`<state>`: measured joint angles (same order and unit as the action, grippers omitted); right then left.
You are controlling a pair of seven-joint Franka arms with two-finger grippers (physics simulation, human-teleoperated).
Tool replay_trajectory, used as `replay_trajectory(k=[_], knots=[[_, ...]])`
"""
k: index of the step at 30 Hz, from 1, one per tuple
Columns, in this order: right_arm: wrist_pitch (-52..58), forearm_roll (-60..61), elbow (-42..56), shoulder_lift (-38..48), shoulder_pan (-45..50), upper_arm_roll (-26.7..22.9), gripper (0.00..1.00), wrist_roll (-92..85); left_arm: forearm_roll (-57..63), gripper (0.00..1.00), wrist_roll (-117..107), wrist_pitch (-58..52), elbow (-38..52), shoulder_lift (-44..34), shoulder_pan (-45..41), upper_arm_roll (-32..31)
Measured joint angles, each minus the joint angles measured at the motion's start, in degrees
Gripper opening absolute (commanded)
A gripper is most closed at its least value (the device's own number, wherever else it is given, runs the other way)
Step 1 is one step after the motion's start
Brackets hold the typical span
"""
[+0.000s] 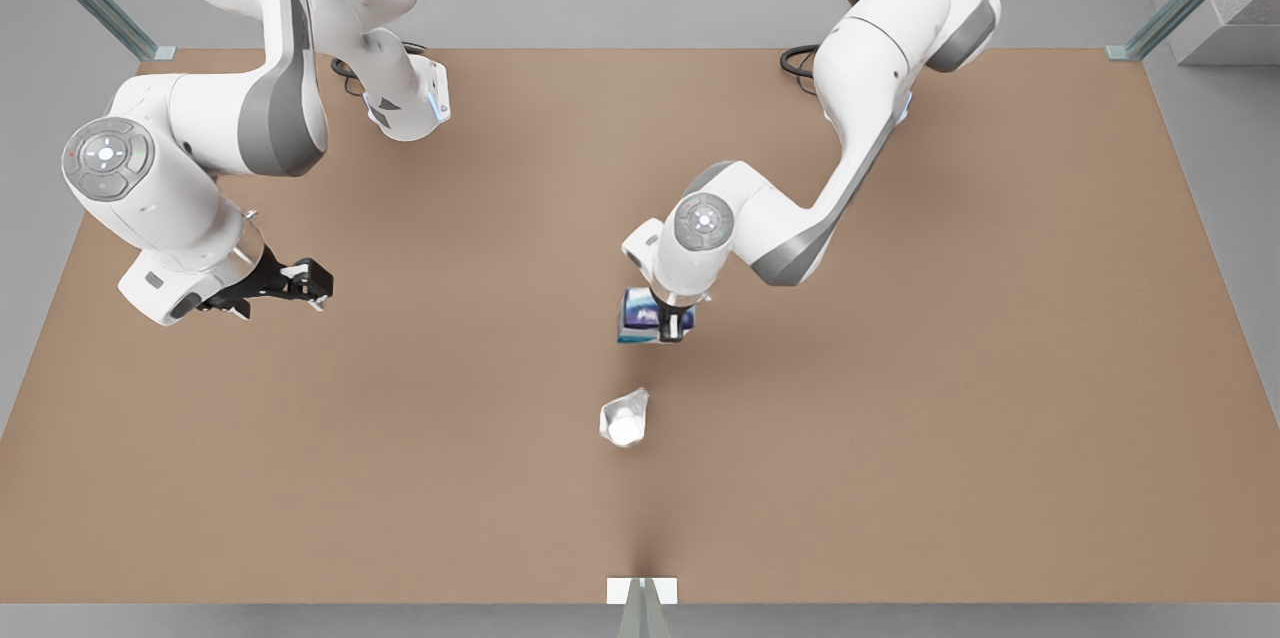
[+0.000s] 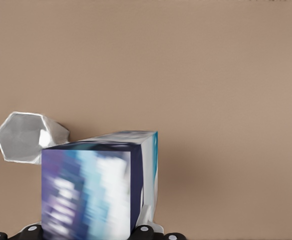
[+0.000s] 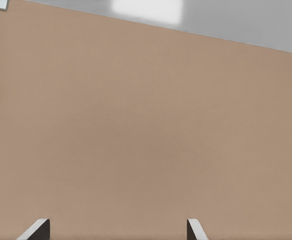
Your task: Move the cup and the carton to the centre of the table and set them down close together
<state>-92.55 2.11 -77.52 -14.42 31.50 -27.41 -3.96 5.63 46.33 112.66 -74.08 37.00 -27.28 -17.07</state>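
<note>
- Near the middle of the front view, our left hand (image 1: 672, 326) grips the carton (image 1: 640, 316), its dark fingers closed on the carton's side; we cannot tell whether the carton touches the bench (image 1: 950, 398) or hangs just above it.
- Through the left wrist view we see the carton (image 2: 98, 187) close up, blue and teal print on its near face, a white side panel beyond, with the hand's dark base at the lower edge of the frame.
- Below the carton in the front view, near it but apart, the cup (image 1: 624, 418) stands upright on the bench, its white mouth facing up.
- From the left wrist view the cup (image 2: 29, 137) shows at centre left, past the carton's upper corner, which partly hides it.
- At centre left of the front view, our right hand (image 1: 305, 283) hangs above the bench, well apart from both the cup and the carton, and this arm waits.
- Along the lower edge of the right wrist view, two fingertips (image 3: 35, 230) stand wide apart, so the right hand is open and holds nothing, with plain brown bench beneath.
- Nothing on the bench lies between the carton and the cup.
- At the lower centre of the front view, a small white bracket (image 1: 641, 590) sits at the bench's near edge, well below the cup.
</note>
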Motion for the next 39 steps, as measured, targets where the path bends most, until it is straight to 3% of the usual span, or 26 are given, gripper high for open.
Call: replay_trajectory(k=[8,9,20,26,28,30,33,35,37,39], knots=[[0.0,0.0,0.0,-0.1,0.0,0.0,1.00,0.0,1.0,0.55,-1.8,3.5,-0.7,2.3,-3.3,1.9],[0.0,0.0,0.0,-0.1,0.0,0.0,1.00,0.0,1.2,0.99,-2.0,3.6,-0.8,2.4,-3.6,2.0],[0.0,0.0,0.1,-0.1,0.1,0.0,1.00,0.0,-0.5,1.00,-2.3,3.6,-0.8,2.6,-4.2,2.7],[0.0,0.0,0.1,-0.2,0.1,0.0,1.00,0.0,-1.5,1.00,-4.0,-2.4,0.1,-3.4,-2.9,2.7],[0.0,0.0,0.1,-0.2,0.1,0.0,1.00,0.1,-2.7,1.00,-9.4,-7.4,2.1,-5.6,0.9,5.4],[0.0,0.0,0.1,-0.1,0.1,0.0,1.00,0.0,-3.5,1.00,-27.6,-10.0,2.3,-7.2,8.4,5.7],[0.1,0.0,0.1,-0.1,0.0,0.0,1.00,0.0,-3.3,1.00,-59.7,-16.6,2.4,-8.8,11.6,8.1],[0.1,0.0,0.1,-0.1,0.0,0.0,1.00,0.1,-2.6,1.00,-61.6,-19.2,2.3,-10.9,13.9,13.2],[0.0,0.0,0.1,-0.1,0.0,0.0,1.00,0.0,-1.9,1.00,-64.2,-19.9,2.2,-11.2,23.1,9.9],[0.0,0.0,0.1,-0.1,0.0,0.0,1.00,0.0,0.0,1.00,-65.2,-20.5,2.3,-13.7,27.1,6.6]])
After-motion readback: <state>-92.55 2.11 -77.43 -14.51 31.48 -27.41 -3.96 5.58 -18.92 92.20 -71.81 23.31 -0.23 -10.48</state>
